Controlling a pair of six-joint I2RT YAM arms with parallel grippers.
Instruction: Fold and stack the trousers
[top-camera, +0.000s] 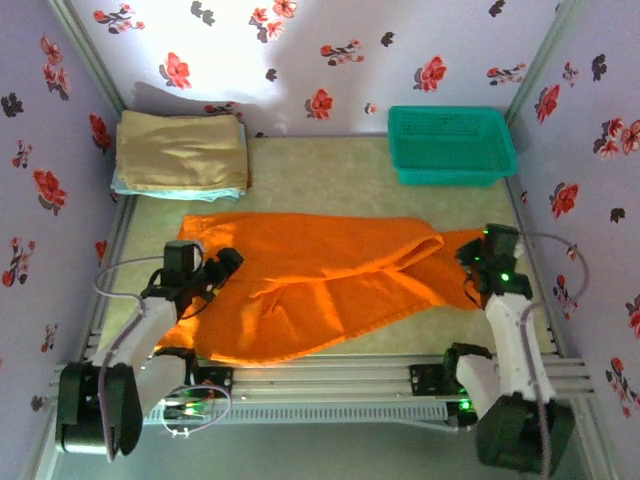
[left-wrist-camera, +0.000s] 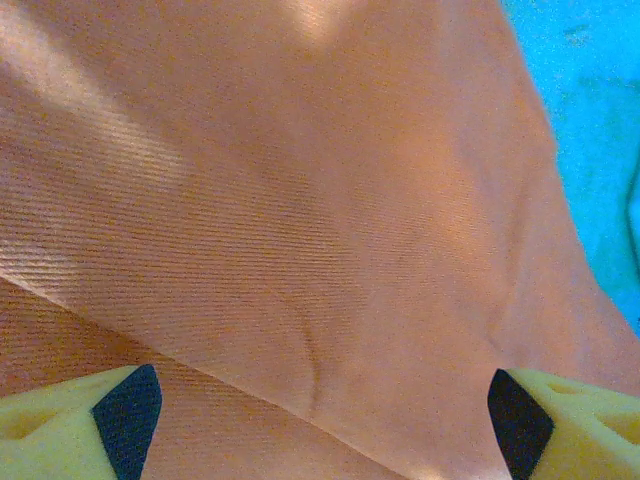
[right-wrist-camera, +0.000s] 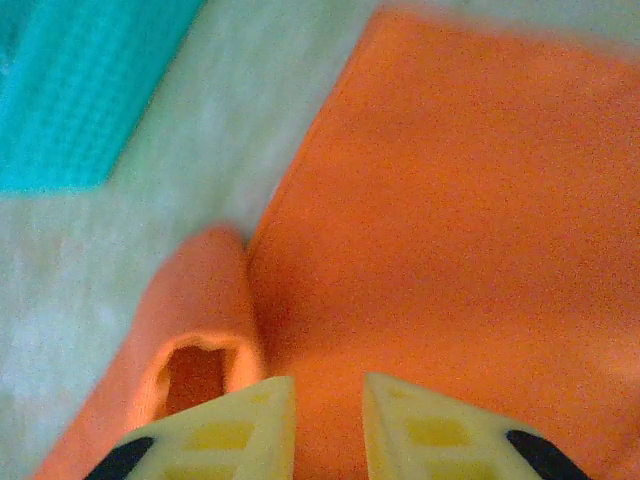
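Table pale green, walls floral, trousers spread, left fingers splayed, right fingers near-closed, grip unclear.

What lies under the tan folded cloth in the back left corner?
A light blue cloth: just its front and left edges peek out. The tan cloth covers the rest of it.

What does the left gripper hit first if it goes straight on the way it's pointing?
The trousers. The left gripper is open and aimed at the orange cloth, with nothing in between. Depth is hard to judge from the wrist view, but the cloth looks close.
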